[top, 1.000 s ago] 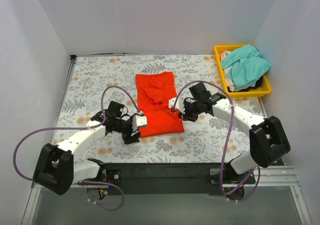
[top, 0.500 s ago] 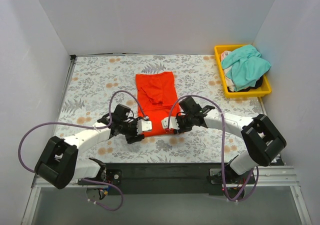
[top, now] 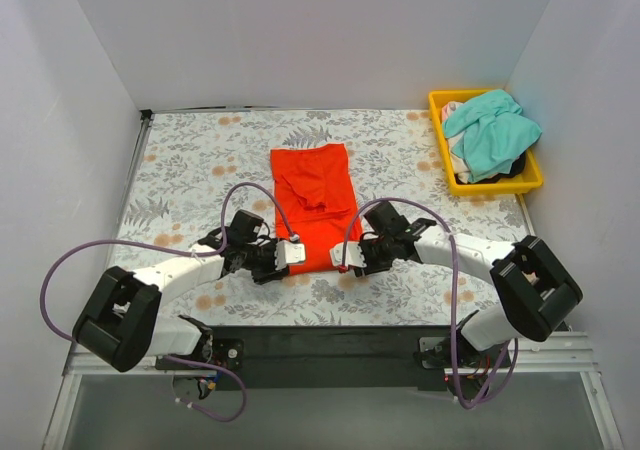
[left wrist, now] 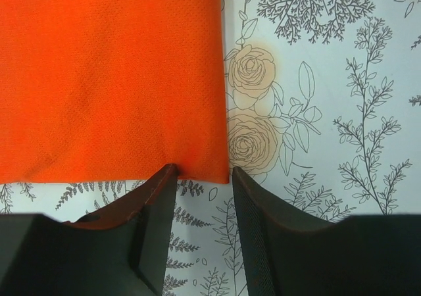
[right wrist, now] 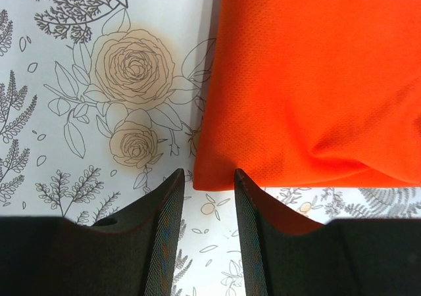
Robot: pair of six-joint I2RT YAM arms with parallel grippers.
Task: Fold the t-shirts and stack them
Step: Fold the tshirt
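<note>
The orange-red t-shirt (top: 314,202) lies folded into a long strip in the middle of the table. Its near edge is between my two grippers. My left gripper (top: 291,254) is open at the shirt's near left corner. In the left wrist view the gripper (left wrist: 204,177) has its tips at the hem of the shirt (left wrist: 112,79), with the shirt's corner between the open jaws. My right gripper (top: 346,256) is open at the near right corner. In the right wrist view it (right wrist: 208,177) straddles the corner of the shirt (right wrist: 316,72) without closing on it. The teal-green t-shirt (top: 492,128) lies bunched in the bin.
A yellow plastic bin (top: 500,187) stands at the back right and also holds white and dark cloth. A floral tablecloth (top: 200,160) covers the table. White walls close in the left, back and right sides.
Both grippers have come down at the shirt's near corners, the right one also moving slightly toward me. The shirt has not visibly shifted.
</note>
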